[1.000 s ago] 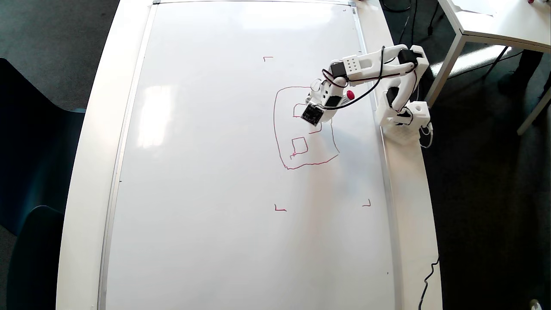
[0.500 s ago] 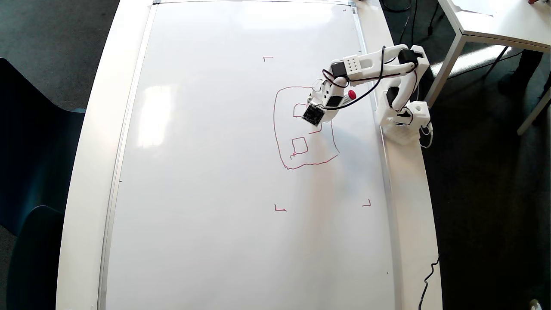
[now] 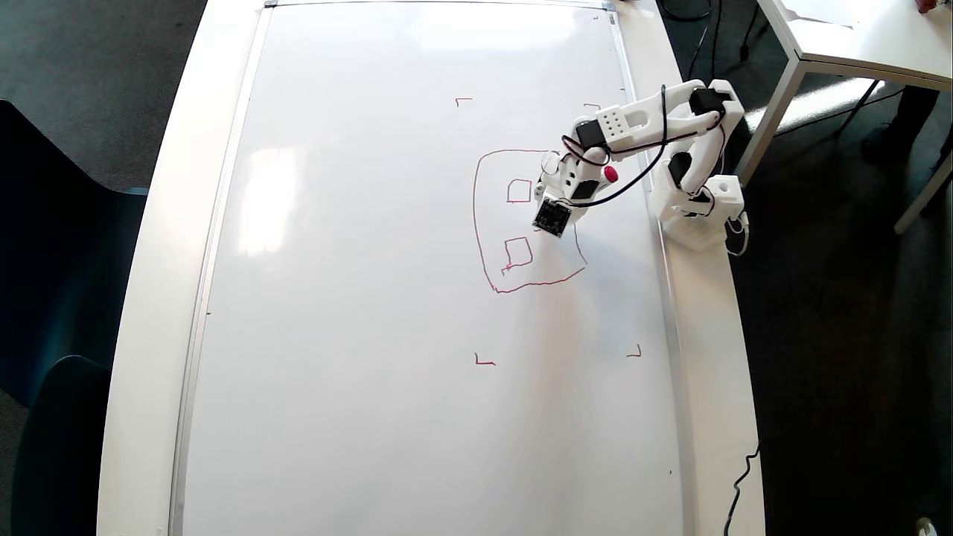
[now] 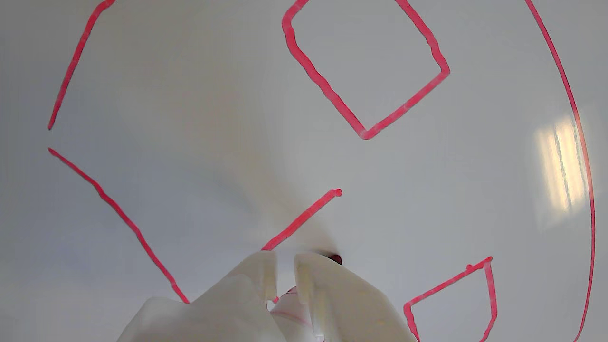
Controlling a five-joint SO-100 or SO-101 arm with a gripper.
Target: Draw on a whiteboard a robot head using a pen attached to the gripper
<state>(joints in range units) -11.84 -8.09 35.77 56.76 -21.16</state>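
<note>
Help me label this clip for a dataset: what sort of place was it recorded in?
Probably an office, classroom or lab. A large whiteboard lies flat on a white table, with dark carpet around it, a second white table and a dark chair nearby.

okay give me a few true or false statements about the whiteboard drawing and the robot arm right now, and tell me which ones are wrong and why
1. The lines of the robot head are red. True.
2. In the overhead view the gripper is over the table, outside the whiteboard. False: it is over the board, inside the drawn outline.
3. In the wrist view the two white fingers enter from the bottom edge, with the pen between them. True.
4. The head outline is empty inside. False: the overhead view shows at least two small squares inside it.
5. The arm's base stands at the board's left edge in the overhead view. False: it stands by the right edge.
</note>
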